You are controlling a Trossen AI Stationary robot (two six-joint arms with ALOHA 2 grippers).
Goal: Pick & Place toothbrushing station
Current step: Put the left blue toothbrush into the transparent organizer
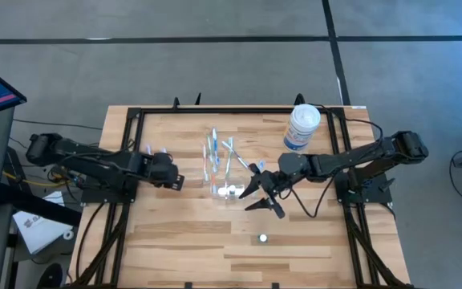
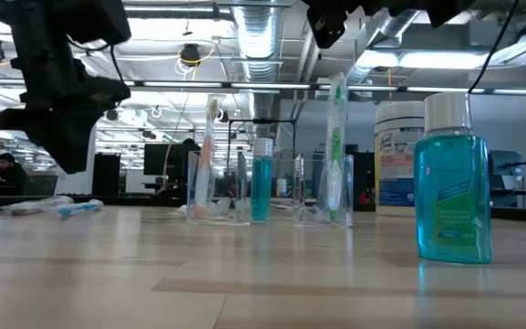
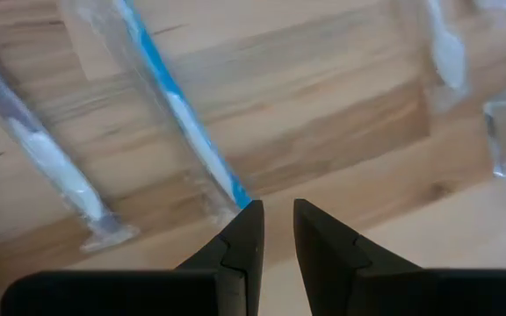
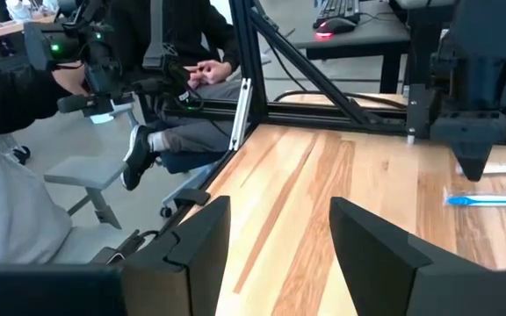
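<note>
Near the middle of the worktop [image 1: 175, 241], the right claw [image 1: 265, 193] hung with its fingers spread wide and nothing between them, just beside the small clear cup [image 1: 228, 191]. Its wrist view looked past those open fingers across bare wood toward the left arm and a seated person [image 4: 183, 79] beyond the worktop's edge.

Over the left side, the left claw [image 3: 275, 230] hovered above the wood with its fingers drawn close, a narrow gap between the tips and nothing gripped. One wrapped toothbrush [image 3: 178, 110] with a blue handle lay flat just ahead of those tips, its long axis running diagonally away from them; a second, paler one [image 3: 46, 158] lay beside it at much the same slant.

Farther in, a loose cluster of toothbrushes [image 1: 219, 152] stood in clear holders, a few angled. A large white tub [image 1: 301, 127] stood at the back right, and a blue bottle [image 2: 453, 183] stood upright in the low view.
</note>
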